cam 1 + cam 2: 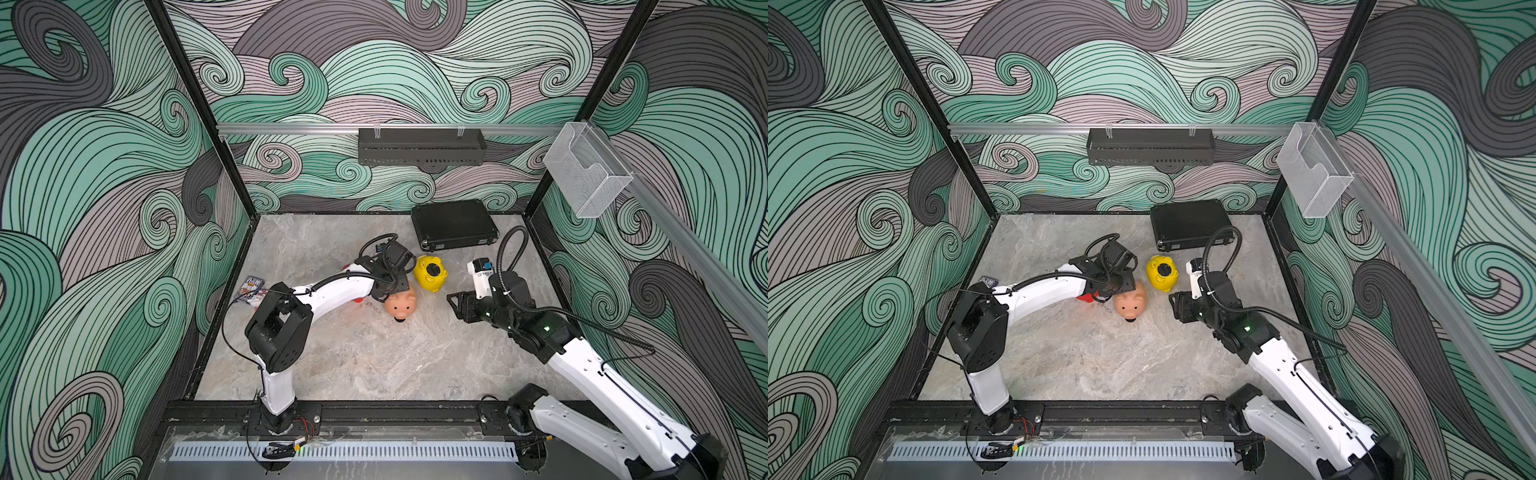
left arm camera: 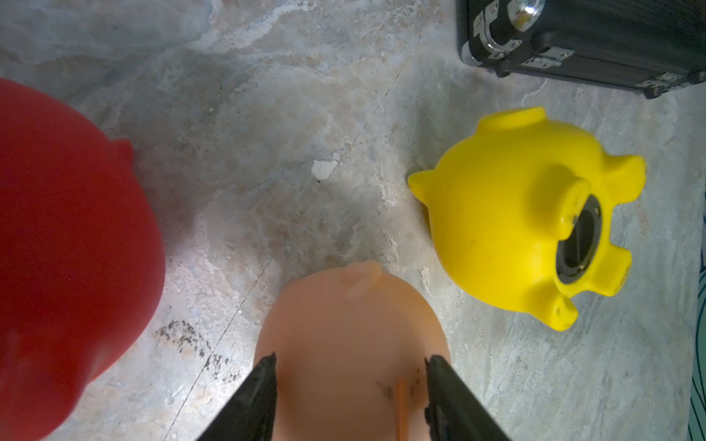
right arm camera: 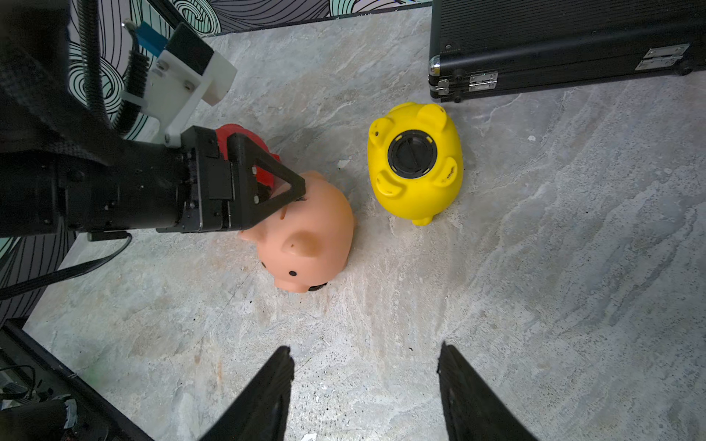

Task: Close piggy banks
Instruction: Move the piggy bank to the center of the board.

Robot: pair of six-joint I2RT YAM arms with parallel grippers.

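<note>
Lying belly-up, yellow piggy bank [image 3: 414,164] with black plug [image 3: 412,153] seated.

The left arm [image 1: 332,291] reached from its base at the near left toward the middle of the table, with the elbow raised. The left gripper [image 2: 349,385] pointed down, and its two fingers [image 2: 259,393] stood on both sides of the peach-pink pig [image 2: 344,343]. The right arm [image 1: 582,365] bent in from the near right. The right gripper [image 3: 365,378] hung above the table with its jaws apart and nothing between them.
</note>
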